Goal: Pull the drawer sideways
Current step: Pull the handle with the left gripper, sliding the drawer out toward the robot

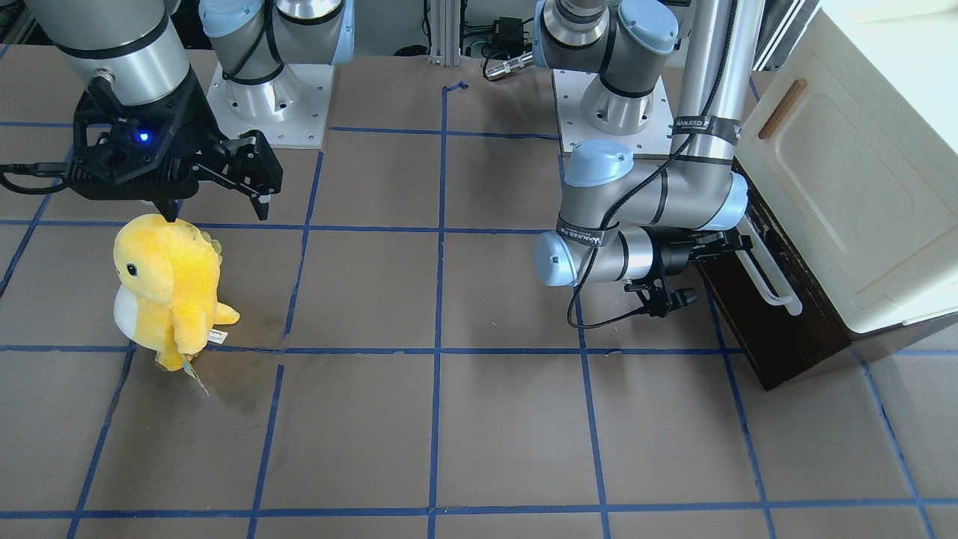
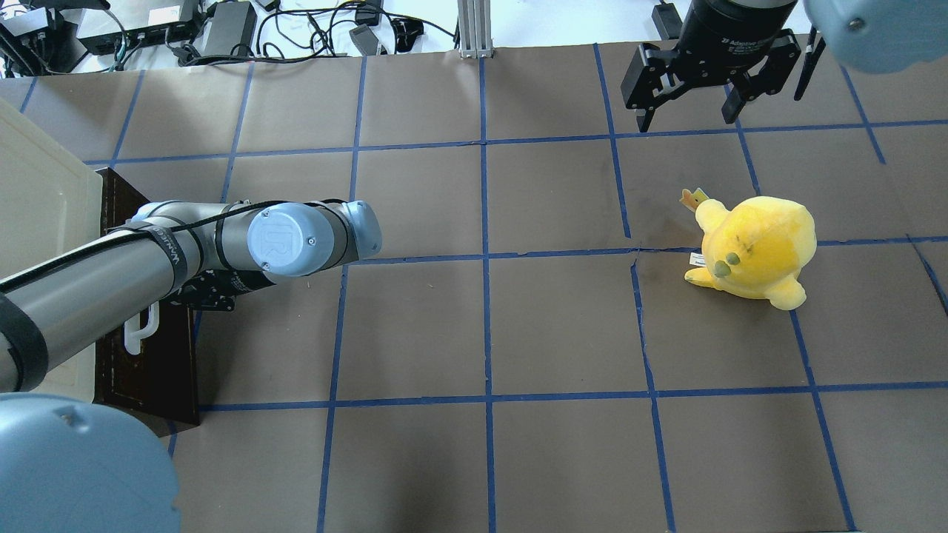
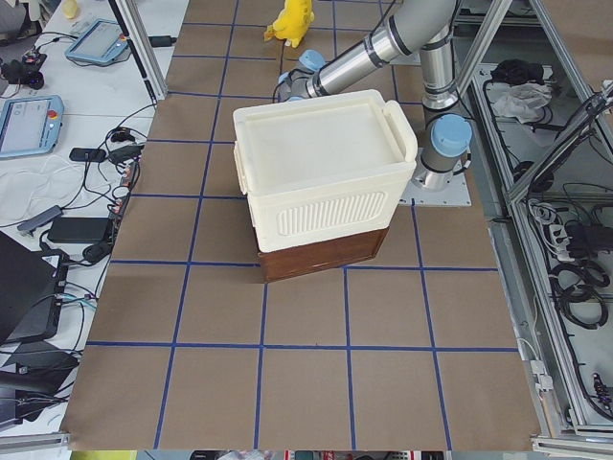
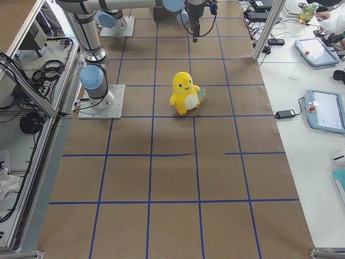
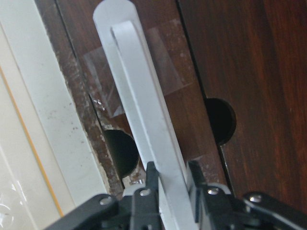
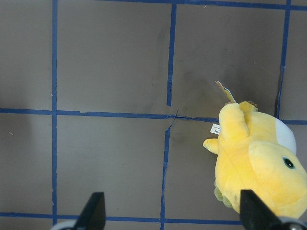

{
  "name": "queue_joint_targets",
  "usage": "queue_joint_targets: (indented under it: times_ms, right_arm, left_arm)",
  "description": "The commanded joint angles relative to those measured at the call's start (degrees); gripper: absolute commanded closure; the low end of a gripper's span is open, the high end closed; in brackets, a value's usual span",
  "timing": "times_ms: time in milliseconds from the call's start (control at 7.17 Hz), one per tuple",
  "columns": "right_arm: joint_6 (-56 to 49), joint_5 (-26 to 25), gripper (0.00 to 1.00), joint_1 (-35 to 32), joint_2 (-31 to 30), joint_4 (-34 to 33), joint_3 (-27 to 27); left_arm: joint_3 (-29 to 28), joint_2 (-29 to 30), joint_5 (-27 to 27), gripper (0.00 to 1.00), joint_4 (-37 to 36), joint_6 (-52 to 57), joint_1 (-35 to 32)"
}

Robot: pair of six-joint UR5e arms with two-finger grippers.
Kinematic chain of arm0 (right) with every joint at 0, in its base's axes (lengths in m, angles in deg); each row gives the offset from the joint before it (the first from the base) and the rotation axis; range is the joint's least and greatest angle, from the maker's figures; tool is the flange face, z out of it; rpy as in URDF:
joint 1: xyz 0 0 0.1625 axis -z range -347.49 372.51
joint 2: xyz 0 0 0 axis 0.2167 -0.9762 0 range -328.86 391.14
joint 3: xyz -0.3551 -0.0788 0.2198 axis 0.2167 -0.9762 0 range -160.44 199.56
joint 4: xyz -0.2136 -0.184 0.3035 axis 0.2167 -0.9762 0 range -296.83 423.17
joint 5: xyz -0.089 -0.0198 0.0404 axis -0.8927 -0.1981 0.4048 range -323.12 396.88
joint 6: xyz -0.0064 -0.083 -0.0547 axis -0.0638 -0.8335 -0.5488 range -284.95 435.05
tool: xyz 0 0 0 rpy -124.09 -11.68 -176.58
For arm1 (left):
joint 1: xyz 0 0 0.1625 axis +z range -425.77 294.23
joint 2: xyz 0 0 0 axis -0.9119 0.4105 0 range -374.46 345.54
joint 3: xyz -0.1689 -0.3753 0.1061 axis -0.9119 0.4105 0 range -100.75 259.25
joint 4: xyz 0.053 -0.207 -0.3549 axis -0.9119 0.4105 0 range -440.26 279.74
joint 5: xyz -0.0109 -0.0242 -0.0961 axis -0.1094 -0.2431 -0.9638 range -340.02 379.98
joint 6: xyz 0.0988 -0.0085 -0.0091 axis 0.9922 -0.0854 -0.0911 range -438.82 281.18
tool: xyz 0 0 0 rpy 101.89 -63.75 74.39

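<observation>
Clamping the white bar handle, the L gripper has both fingers pressed vs the bar's two sides, jaws narrowed to bar width. R gripper hangs w/ jaws spread wide, holding nothing, above and near the plush.

Count: 1 drawer, 1 handle, 1 cabinet, 1 plush, 2 round holes in the drawer front.

The drawer sits at the cabinet's bottom, well in from the table edge, on the robot's left. Its front is dark brown wood, flat, grain visible, scuffed at one edge, w/ a clear tape patch behind the bar. Handle is smooth, white, rounded at the end. Cabinet is cream, boxy, panelled. Plush is yellow, fuzzy, white belly.
</observation>
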Motion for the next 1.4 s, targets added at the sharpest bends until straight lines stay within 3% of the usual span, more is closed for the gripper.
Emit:
queue_joint_targets:
  times_ms: [0,1256]
  right_arm:
    - [0.0,0.0,0.0,0.0,0.0,0.0,0.0]
    - [0.0,0.0,0.0,0.0,0.0,0.0,0.0]
  left_arm:
    - [-0.1,0.1,0.2,0.89,0.2,-0.5,-0.2]
    - [-0.3,-0.3,0.4,0.92,1.8,-0.5,-3.4]
